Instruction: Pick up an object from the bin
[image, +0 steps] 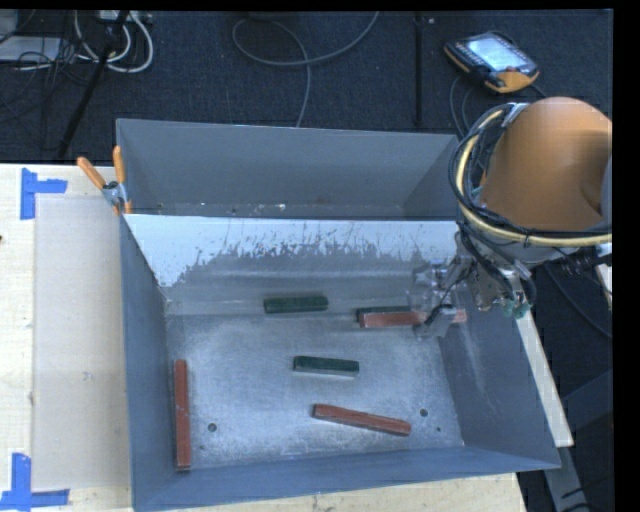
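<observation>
The reddish-brown bar (385, 319) lies flat by the right wall of the bin (300, 210), its long axis running left to right. The claw (437, 312) is down over its right end; I cannot tell whether it is clenched or released. A dark green bar (325, 366) lies near.

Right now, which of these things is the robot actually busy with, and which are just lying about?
In the job:
- pincer
- short brown bar, right at the pincer, near the right wall
- bin

Lying about:
- upper green bar
- middle green bar
- long brown bar, near the front
- left brown bar, along the left wall
</observation>
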